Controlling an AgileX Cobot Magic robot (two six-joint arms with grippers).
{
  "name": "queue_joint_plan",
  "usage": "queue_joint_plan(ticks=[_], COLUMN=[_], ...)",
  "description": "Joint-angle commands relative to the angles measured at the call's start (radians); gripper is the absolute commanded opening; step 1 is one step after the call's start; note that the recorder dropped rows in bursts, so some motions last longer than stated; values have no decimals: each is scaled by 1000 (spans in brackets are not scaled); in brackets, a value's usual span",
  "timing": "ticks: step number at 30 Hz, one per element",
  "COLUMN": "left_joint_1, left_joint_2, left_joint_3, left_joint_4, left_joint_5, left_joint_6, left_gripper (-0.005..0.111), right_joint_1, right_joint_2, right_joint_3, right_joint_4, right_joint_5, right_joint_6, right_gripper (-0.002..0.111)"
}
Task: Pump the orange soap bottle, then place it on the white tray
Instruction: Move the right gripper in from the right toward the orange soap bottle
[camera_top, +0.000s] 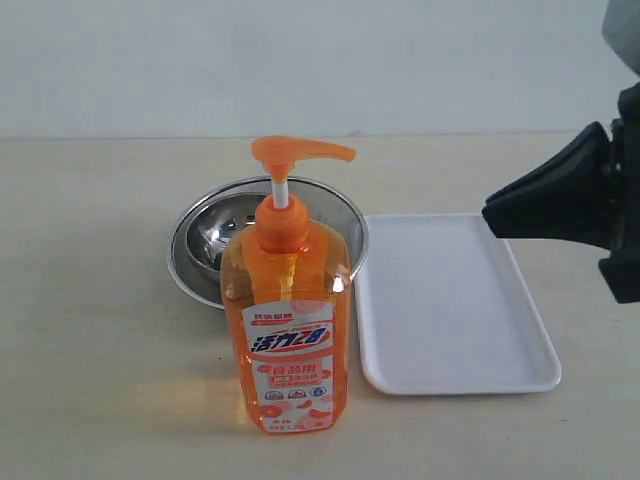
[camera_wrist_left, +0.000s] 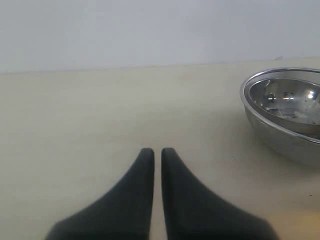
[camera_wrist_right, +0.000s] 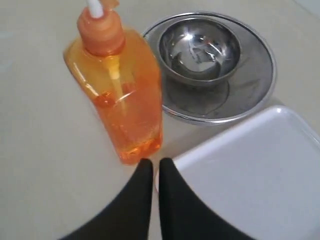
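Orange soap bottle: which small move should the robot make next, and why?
Probably move the right hand toward the pump head of the orange soap bottle. The pump stands raised with white stem showing, the bottle is beside the white tray, not on it, and the shut hand hangs apart.

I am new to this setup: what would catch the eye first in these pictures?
The tall orange soap bottle stands upright at the centre, in front of nested steel bowls. Beside it, on the right of the exterior view, lies the white tray, and the right gripper, shut, points in near the tray's far corner.
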Motion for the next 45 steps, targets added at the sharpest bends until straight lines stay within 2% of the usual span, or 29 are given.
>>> queue_joint_plan(ticks=[1, 5, 15, 20, 45], left_joint_1=[2, 2, 2, 2, 2], left_joint_2=[-3, -3, -3, -3, -3], left_joint_3=[3, 3, 3, 3, 3], left_joint_4=[-9, -9, -9, -9, -9], left_joint_5=[0, 0, 0, 0, 0], left_joint_6=[0, 0, 0, 0, 0], left_gripper=[5, 5, 5, 5, 5], right_joint_1=[57, 83, 83, 83, 83], right_joint_2=[23, 41, 73, 88, 91], right_joint_3=[-6, -6, -6, -6, -6], right_joint_4=[6, 9, 44, 69, 75], right_joint_5=[1, -30, -94, -101, -116], right_joint_6=[-23, -7, -2, 0, 10], right_gripper=[19, 45, 48, 60, 61])
